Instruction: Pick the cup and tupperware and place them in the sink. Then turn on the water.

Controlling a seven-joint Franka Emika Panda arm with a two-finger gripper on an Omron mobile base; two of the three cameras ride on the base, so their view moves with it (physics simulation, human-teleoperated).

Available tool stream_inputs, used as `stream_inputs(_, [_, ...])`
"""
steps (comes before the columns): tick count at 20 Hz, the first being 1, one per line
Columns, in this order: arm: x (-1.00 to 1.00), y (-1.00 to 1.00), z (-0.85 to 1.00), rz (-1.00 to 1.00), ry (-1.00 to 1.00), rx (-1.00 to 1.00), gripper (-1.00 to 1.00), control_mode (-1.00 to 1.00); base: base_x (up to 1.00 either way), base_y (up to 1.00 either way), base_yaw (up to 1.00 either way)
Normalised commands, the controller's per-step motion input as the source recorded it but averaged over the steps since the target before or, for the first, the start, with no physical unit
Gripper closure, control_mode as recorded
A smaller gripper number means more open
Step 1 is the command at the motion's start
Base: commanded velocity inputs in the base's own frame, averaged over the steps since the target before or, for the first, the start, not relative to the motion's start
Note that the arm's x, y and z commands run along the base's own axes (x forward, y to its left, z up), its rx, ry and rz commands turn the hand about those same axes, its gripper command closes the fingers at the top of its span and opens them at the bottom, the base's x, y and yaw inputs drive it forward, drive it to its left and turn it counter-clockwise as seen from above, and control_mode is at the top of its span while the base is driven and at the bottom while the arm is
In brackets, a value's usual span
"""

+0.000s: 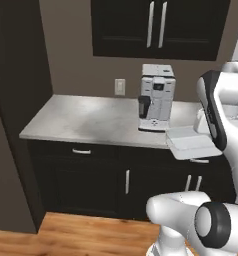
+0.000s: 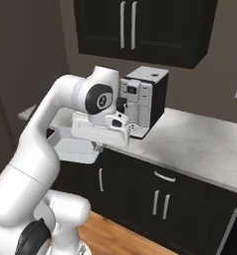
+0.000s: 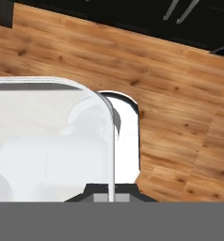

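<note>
The tupperware (image 1: 190,142) is a shallow pale container held in the air, just off the counter's front edge and over the floor. In the right base view the tupperware (image 2: 70,148) hangs below my hand. My gripper (image 3: 111,197) is shut on its rim. Through the see-through tupperware (image 3: 48,136) the hand view looks down at the floor and my own base. In the left base view my gripper (image 1: 203,131) is at the container's right end, and the gripper (image 2: 97,145) also appears in the right base view. The cup, the sink and the water are out of view.
A white coffee machine (image 1: 156,97) stands on the grey counter (image 1: 86,120), close behind the held container. Dark lower cabinets (image 1: 91,180) run under the counter and upper cabinets (image 1: 156,25) hang above. A tall dark panel (image 1: 16,100) closes the left side. Wood floor (image 3: 180,94) lies below.
</note>
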Motion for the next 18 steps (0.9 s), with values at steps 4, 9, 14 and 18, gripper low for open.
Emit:
stream_inputs(4, [0.00, 0.00, 0.00, 0.00, 0.00, 0.00, 1.00, 1.00, 0.44, -0.95, -0.25])
stream_inputs(9, [0.00, 0.00, 0.00, 0.00, 0.00, 0.00, 1.00, 1.00, 0.18, -1.00, -0.44])
stream_inputs(14, [0.00, 0.00, 0.00, 0.00, 0.00, 0.00, 1.00, 1.00, 0.20, -1.00, -0.35])
stream_inputs(18, [0.00, 0.00, 0.00, 0.00, 0.00, 0.00, 1.00, 1.00, 0.02, -1.00, -0.11])
